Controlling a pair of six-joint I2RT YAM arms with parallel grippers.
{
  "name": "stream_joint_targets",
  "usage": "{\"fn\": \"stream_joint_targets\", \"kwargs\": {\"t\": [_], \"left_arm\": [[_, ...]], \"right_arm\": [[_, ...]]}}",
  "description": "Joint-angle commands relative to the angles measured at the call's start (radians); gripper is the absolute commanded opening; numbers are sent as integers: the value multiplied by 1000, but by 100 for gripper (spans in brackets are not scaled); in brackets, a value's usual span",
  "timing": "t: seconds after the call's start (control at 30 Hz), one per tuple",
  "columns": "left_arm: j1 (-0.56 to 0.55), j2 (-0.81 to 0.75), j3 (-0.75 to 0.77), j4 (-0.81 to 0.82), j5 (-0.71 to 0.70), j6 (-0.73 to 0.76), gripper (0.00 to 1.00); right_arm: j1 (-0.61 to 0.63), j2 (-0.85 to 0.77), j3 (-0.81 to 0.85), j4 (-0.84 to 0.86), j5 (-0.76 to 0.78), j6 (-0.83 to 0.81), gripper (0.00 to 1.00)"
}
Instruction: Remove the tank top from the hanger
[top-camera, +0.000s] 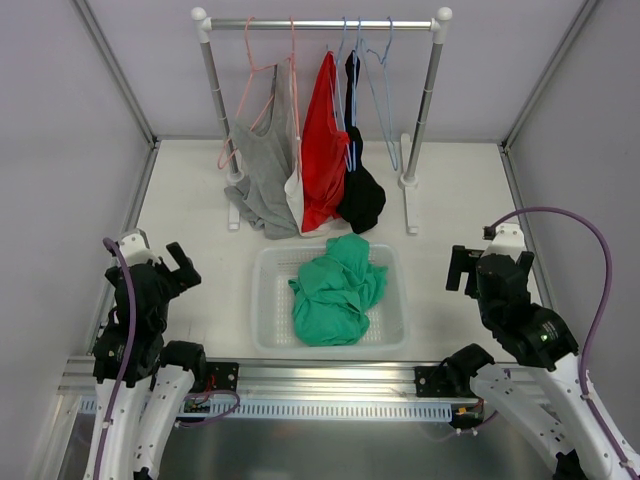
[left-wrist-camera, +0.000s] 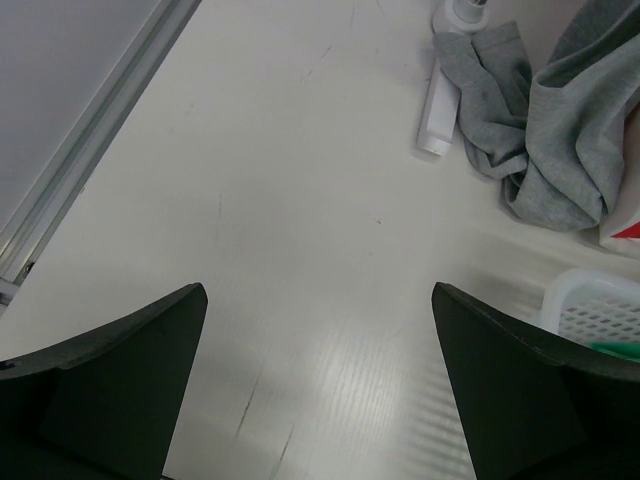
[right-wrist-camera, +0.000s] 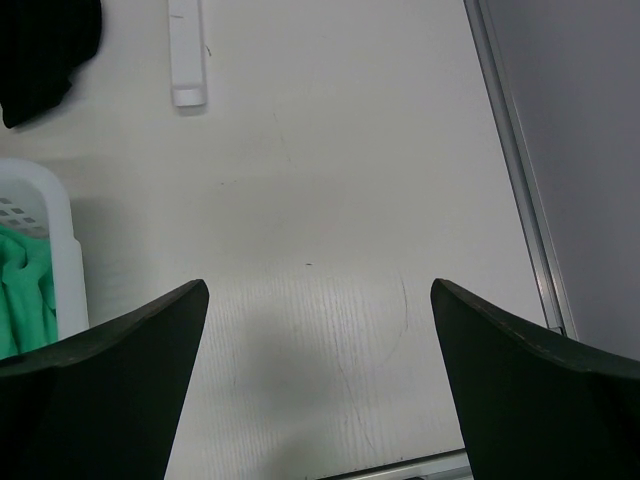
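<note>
Near left, the left pincer (top-camera: 185, 265) gapes empty, the tank top (top-camera: 335, 295) lies crumpled in the basket (top-camera: 262, 300), its hanger (top-camera: 381, 100) hangs bare on the far rail (top-camera: 320, 23), and the right pincer (top-camera: 458, 270) gapes empty, so removal looks finished, calling only for both arms to rest.

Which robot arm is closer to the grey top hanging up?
Left. The left arm sits just near-left of the grey top; the right arm is far off to its right, past the white basket.

Green tank top (top-camera: 338, 290) crumpled in basket (top-camera: 262, 300); light-blue hanger (top-camera: 385, 108) hangs on rail (top-camera: 300, 23).
</note>
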Motion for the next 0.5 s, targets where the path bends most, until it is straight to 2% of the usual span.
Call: {"fn": "stream_joint_targets", "kwargs": {"t": [0.0,0.47], "left_arm": [[31,-3,1,42,42,9,99],[31,-36,-16,62,120,27,99]], "right_arm": [[-4,2,-2,38,-6,20,99],[-3,-59,-33,35,-24,13,99]]}}
